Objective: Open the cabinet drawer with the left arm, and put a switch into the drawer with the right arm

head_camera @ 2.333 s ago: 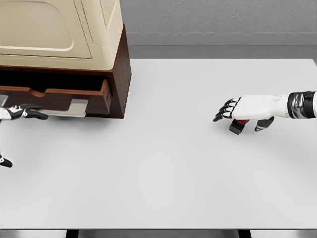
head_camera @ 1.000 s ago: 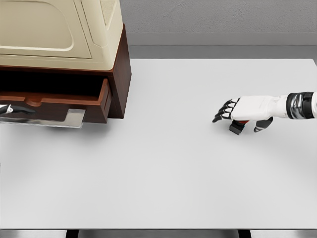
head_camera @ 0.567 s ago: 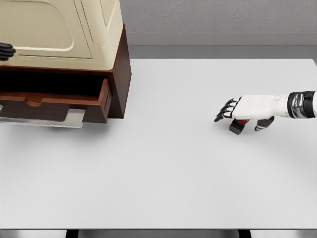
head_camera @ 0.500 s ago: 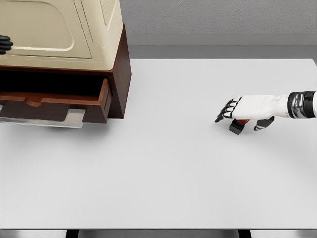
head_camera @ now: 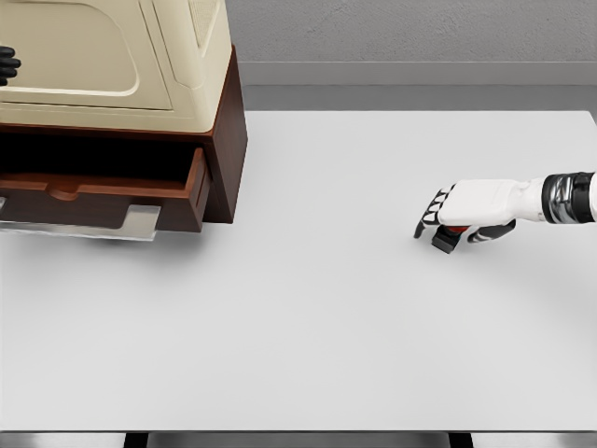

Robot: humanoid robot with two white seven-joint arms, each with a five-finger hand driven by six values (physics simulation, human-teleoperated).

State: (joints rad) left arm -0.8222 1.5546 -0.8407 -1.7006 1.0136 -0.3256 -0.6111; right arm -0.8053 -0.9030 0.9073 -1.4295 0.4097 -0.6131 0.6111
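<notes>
Your drawer [head_camera: 103,194] job is done: it stands pulled out of the cabinet [head_camera: 140,112], its front well forward of the brown body, where 2.3 s ago the left hand [head_camera: 6,65] was at its handle. That hand has since let go and risen; you now see only dark fingertips at the picture's left edge, up beside the cabinet's cream top, and you cannot tell whether they are spread or curled.

Far to the right of the cabinet, your right hand [head_camera: 462,213] sits over the switch [head_camera: 446,239]. A second ago its fingers were splayed and reaching forward; now they have curled down and the thumb has tucked in, so the hand looks to be closing around the switch. The switch rests on the table [head_camera: 308,327], a dark block with a bit of red showing under the palm. Whether the fingers truly grip it you cannot see, so treat the grasp as forming, not made.

For the carry, you have bare table all the way from the switch to the cabinet, with nothing between. Mind the drawer's front lip and the grey plate [head_camera: 140,222] under it: you will likely need to lift above that lip and come down into the opening, staying clear of the cabinet's overhanging top.
</notes>
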